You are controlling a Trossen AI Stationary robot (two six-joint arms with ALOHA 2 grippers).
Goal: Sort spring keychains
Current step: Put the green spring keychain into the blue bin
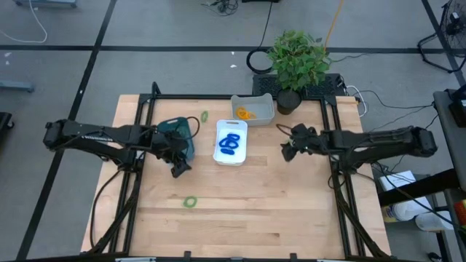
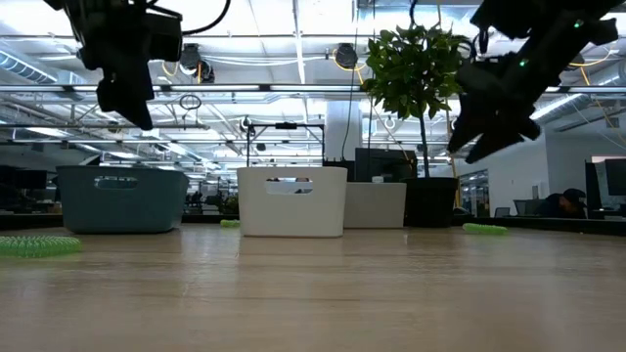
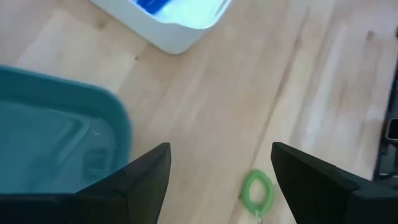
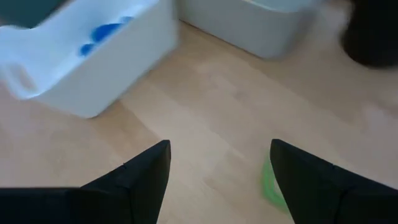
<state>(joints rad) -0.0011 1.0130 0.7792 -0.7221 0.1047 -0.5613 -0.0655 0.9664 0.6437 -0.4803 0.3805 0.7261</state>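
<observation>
A: Watching left gripper, fingers spread, empty, above the table; green spring keychain lies near it.

B: Right gripper spread too. Coil looks light, springy; pinch across its loop.

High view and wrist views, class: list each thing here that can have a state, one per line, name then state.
Left pincer: open, empty, raised off the table beside the teal tray.
Right pincer: open, empty, raised off the table.
Teal tray: upright, contents hidden.
White tray: upright, holds blue keychains.
Grey tray: upright, holds an orange keychain.
Green keychain: loose on the table.
</observation>
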